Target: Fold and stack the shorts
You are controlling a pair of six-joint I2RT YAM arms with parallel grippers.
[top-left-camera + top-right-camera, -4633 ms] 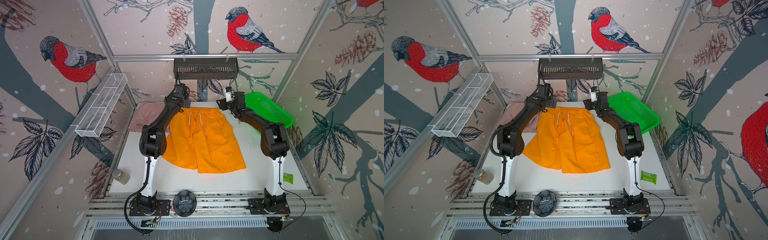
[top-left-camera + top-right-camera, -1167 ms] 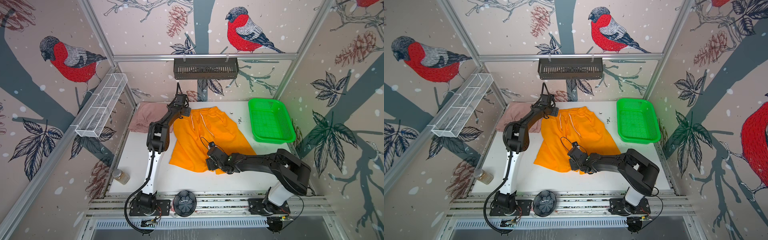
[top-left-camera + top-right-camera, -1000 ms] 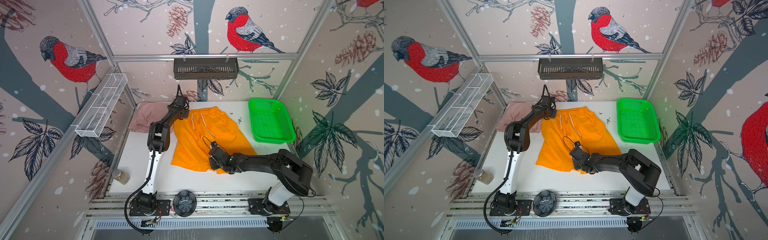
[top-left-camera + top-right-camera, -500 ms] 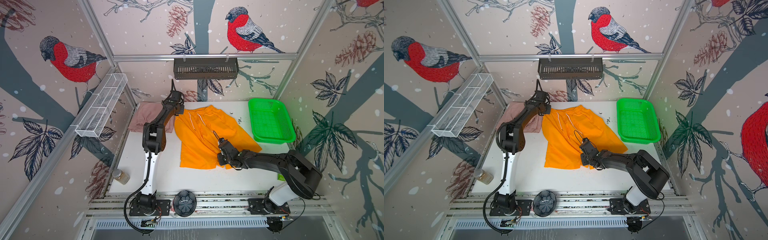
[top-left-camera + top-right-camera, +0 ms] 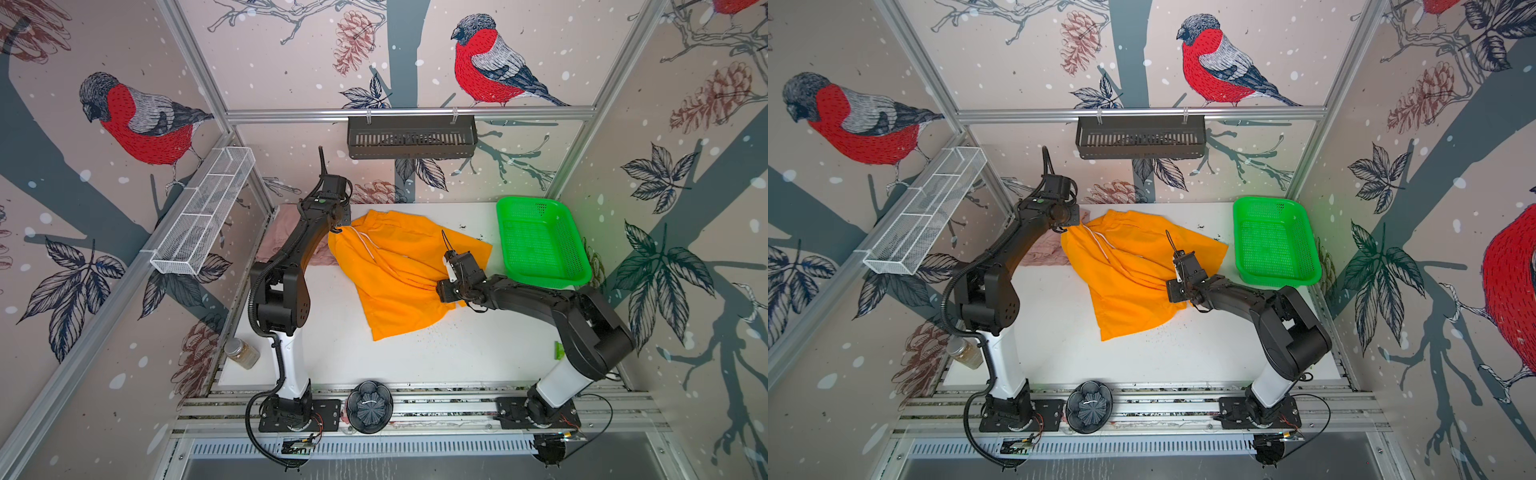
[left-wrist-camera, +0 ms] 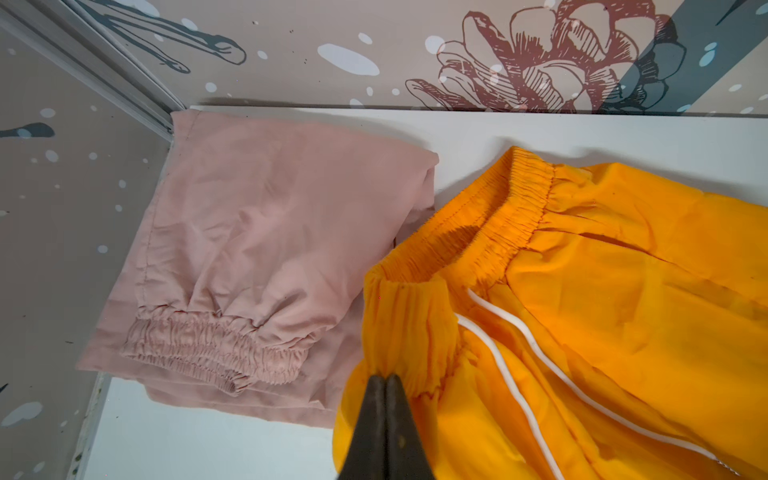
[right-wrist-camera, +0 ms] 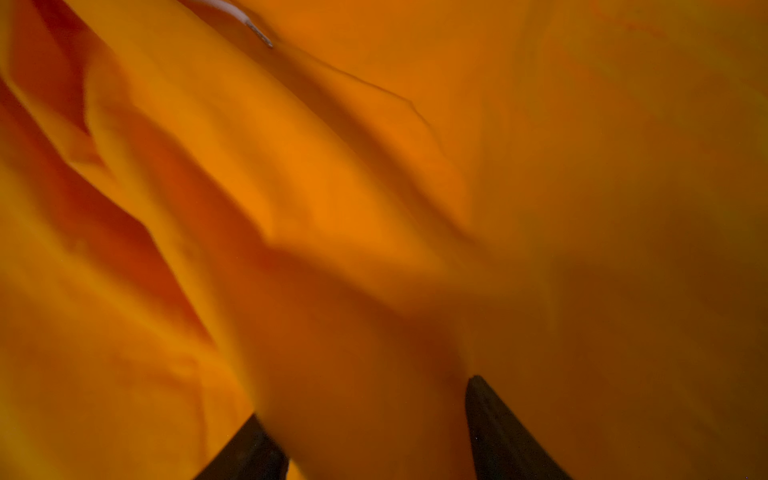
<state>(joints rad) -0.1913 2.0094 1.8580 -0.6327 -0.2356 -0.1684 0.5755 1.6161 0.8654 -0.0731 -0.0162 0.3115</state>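
The bright orange shorts (image 5: 399, 270) (image 5: 1129, 270) lie rumpled and slanted across the middle of the white table, white drawstring showing. My left gripper (image 6: 386, 378) (image 5: 338, 227) is shut on their gathered waistband at the back left corner. The dusty pink shorts (image 6: 257, 232) (image 5: 276, 241) lie folded in the back left corner, partly under my left arm and touching the orange cloth. My right gripper (image 7: 365, 397) (image 5: 442, 291) sits low at the orange shorts' right side, its fingers well apart, with orange cloth bulging between them.
A green mesh basket (image 5: 501, 232) stands at the back right. A jar (image 5: 243, 353) sits at the front left edge and a small green packet (image 5: 559, 349) at the right edge. A black round object (image 5: 370, 405) rests on the front rail. A wire basket (image 5: 203, 216) hangs on the left wall.
The left gripper has closed on the waistband and pulled it left towards the pink shorts. The right gripper slid rightwards, dragging the orange cloth into a slant, and its jaws have widened.
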